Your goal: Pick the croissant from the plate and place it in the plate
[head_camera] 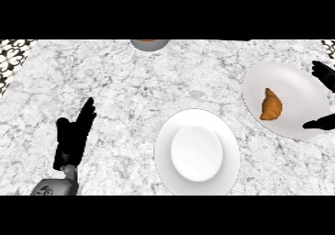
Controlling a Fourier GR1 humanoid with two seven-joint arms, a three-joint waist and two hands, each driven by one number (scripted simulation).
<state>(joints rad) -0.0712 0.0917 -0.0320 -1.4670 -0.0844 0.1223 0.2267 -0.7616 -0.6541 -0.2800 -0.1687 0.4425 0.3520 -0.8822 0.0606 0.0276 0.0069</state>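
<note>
Left hand (73, 133) rests open at the near left of the marble worktop (129, 82). Empty plate (197, 151) near centre. Farther right, the croissant (270, 104) lies on a second plate (292, 73), the right hand (326, 75) beside it with fingers spread wide; best closed across its middle

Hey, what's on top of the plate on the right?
A croissant lies on the plate. The right hand overlaps its right rim, hiding that part.

Marble counter (129, 82): centre plate (197, 153), right plate (295, 80)
</note>
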